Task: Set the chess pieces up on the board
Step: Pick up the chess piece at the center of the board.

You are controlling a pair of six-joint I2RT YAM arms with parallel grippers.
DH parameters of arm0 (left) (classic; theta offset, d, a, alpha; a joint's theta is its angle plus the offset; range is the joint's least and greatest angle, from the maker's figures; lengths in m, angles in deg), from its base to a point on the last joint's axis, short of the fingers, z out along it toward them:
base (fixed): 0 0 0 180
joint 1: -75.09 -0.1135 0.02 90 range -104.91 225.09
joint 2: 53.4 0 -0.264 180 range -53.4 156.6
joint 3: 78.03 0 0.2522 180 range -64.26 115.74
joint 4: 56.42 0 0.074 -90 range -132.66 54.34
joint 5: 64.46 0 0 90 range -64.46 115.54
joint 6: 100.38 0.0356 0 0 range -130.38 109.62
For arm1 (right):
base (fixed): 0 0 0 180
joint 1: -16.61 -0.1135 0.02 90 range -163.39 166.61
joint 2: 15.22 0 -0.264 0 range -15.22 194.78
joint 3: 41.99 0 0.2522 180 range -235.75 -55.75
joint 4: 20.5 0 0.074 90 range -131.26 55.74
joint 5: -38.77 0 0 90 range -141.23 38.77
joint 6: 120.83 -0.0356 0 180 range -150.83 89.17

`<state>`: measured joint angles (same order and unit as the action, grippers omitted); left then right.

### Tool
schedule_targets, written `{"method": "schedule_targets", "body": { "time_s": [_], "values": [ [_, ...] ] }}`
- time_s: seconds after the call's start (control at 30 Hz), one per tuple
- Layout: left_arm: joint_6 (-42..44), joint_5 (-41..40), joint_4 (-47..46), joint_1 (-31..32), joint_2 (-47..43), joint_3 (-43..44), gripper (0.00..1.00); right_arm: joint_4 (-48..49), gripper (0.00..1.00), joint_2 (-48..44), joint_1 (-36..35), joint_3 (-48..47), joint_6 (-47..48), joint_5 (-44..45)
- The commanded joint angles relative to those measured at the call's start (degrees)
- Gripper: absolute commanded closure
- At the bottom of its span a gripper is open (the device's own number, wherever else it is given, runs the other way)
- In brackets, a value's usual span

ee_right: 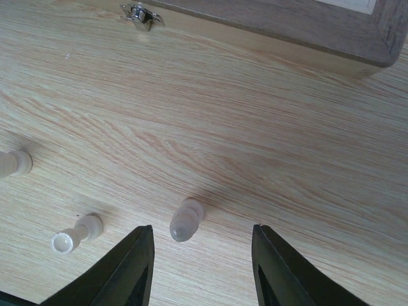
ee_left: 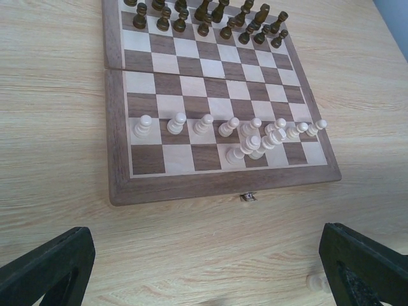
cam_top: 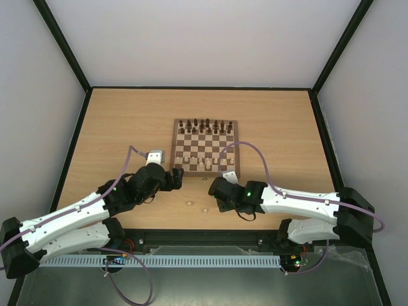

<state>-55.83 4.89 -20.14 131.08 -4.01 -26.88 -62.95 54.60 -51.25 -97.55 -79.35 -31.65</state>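
The board [cam_top: 191,176] lies mid-table. Cream chess pieces stand on its near rows: a line of pawns [ee_left: 204,123] and a bunched group [ee_left: 255,144]. Three more cream pieces are off the board on the table. One small upright piece [ee_right: 186,220] stands on the table below the fingers of my right gripper [ee_right: 203,229], and the gripper is open above it. Left of it are an upright piece [ee_right: 76,234] and another piece [ee_right: 14,164]. My left gripper [ee_left: 204,255] is wide open and empty over bare table, just short of the board's near edge [ee_left: 191,186].
Dark brown pieces [ee_left: 210,16] fill the board's far rows. A small metal latch [ee_right: 141,14] sticks out of the board's near side. Two loose cream pieces [cam_top: 189,204] [cam_top: 205,209] lie between the two arms. Black frame rails edge the table.
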Motion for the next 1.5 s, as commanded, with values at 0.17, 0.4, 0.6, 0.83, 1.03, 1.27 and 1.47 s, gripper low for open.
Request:
{"method": "schedule_targets", "body": {
  "time_s": [0.17, 0.4, 0.6, 0.83, 1.03, 1.27, 1.47],
  "values": [
    [0.31, -1.06, -1.71, 0.26, 1.58, -0.57, 0.01, -1.22, 0.59, 2.66, -0.74, -1.44, 0.17, 0.01],
    [0.58, -1.19, -2.59, 0.26, 3.03, -0.59, 0.00, 0.22, 0.59, 4.92, -1.31, -1.37, 0.81, -0.91],
    [1.16, -1.42, -3.10, 0.26, 4.09, -0.19, 0.01, 0.99, 0.63, 6.03, -1.40, -1.19, 1.13, -1.59],
    [1.66, -1.22, -3.81, 0.26, 5.83, 0.41, 0.00, 1.05, 0.66, 6.45, -1.42, -1.09, 1.13, -1.83],
    [1.73, -1.20, -3.84, 0.26, 5.71, 0.30, 0.00, 1.71, 0.67, 7.42, -1.43, -1.09, 1.35, -1.95],
    [1.59, -1.33, -3.43, 0.26, 4.65, -0.02, 0.00, 2.27, 0.71, 9.07, -1.48, -1.82, 1.79, -2.04],
    [1.53, -1.33, -3.31, 0.26, 4.19, -0.51, 0.01, 2.44, 0.77, 10.13, -1.44, -2.43, 1.93, -1.89]
  ]
}}
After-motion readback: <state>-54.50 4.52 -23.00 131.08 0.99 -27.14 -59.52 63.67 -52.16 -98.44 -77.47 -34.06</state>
